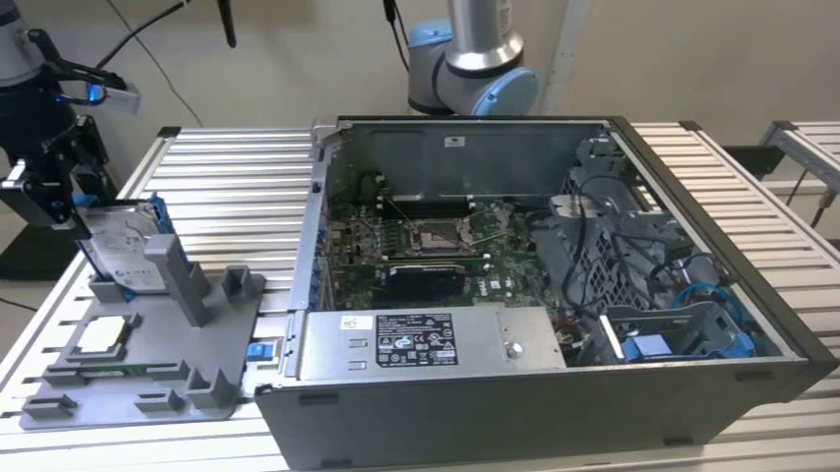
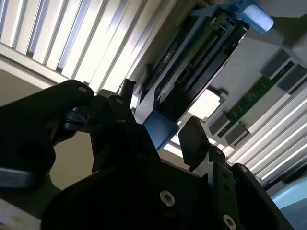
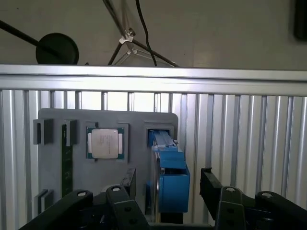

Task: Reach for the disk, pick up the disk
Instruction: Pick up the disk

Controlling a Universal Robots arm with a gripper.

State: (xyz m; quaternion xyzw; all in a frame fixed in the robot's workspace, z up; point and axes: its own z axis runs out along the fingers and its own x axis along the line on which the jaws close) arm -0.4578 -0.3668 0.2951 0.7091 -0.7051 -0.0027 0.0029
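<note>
- Flat rectangular silver-grey metal disk with a white label and a bright blue plastic bracket [image 1: 118, 246]: stands on edge in a slot of the grey plastic fixture tray [image 1: 164, 359], at the exterior view's left; well apart from the open grey computer case [image 1: 459, 423]; a tall grey post of the tray is just beside its labelled face.
- Black two-fingered gripper [image 3: 167, 176]: at the exterior view's upper left, over the disk's upper end; jaws wide, one finger on either side of the bracket, a gap showing on both sides in the first wrist view; nothing held.
- Risk, grip: the fingers would probably close on the plastic bracket; it may flex or slip, so the disk could sag or drop.
- Risk, extraction: a lift out of line with the slot could wedge the disk against the post, or drag the tray over the slatted aluminium table [image 1: 223, 187].
- Risk, neighbour: the small square silver chip [image 3: 105, 143] lies in the adjoining recess; a jolted tray might unseat it.
- Appearance: edge-on in the first wrist view; thin metal body, with the blue frame bulkier on one side.
</note>
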